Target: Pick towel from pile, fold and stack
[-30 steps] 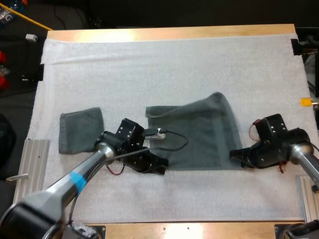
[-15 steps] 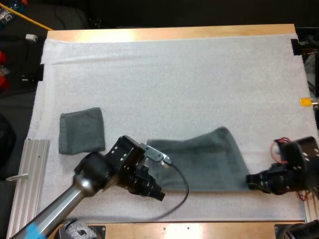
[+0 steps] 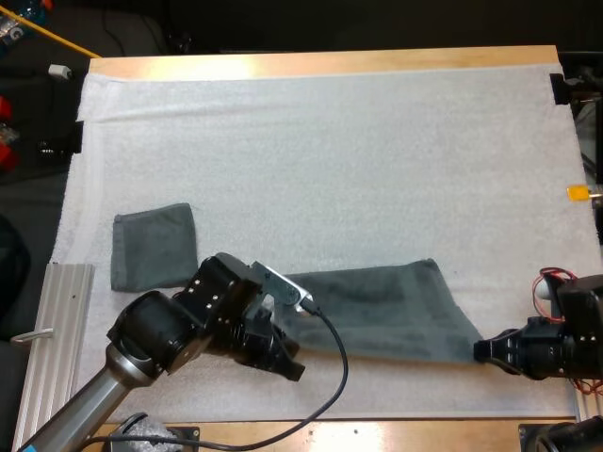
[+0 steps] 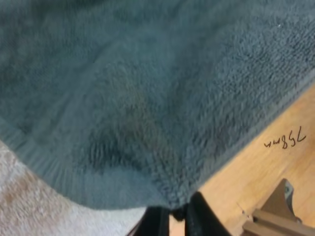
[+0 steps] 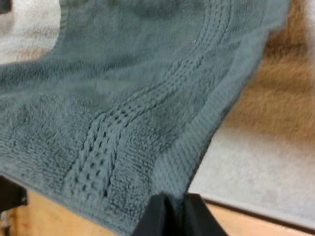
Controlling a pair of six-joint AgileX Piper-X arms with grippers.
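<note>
Along the near edge of the white mat, my left gripper and right gripper each pinched a corner of the dark grey-green terry towel stretched between them. A small folded grey-green towel lay well apart.

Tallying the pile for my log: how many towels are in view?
2. A folded towel lies on the left of the mat. A long towel stretches along the near edge, gripped by the left pincer and the right pincer. None seems hidden.
</note>
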